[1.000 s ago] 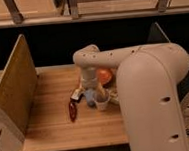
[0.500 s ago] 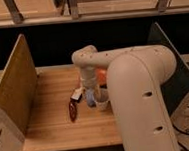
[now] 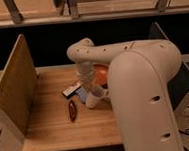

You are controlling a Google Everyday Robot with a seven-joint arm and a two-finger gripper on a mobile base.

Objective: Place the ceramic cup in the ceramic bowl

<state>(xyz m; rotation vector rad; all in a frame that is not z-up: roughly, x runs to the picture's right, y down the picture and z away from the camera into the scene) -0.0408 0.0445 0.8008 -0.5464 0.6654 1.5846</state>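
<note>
Ceramic bowl (image 3: 102, 73), orange-red, sits on the wooden table (image 3: 53, 131), partly hidden behind the robot arm (image 3: 138, 76). Gripper (image 3: 89, 88) is down just front-left of the bowl as I see it, right above the ceramic cup (image 3: 94, 99). Clamped or loose, can't tell. Cup is whitish, tilted, just in front of the bowl, not in it. Blue-grey block (image 3: 81, 95) lies near the bowl's front-left, approx. touching the cup. Dark red pepper-like thing (image 3: 72, 111) lies farther front-left of the bowl, apart.
</note>
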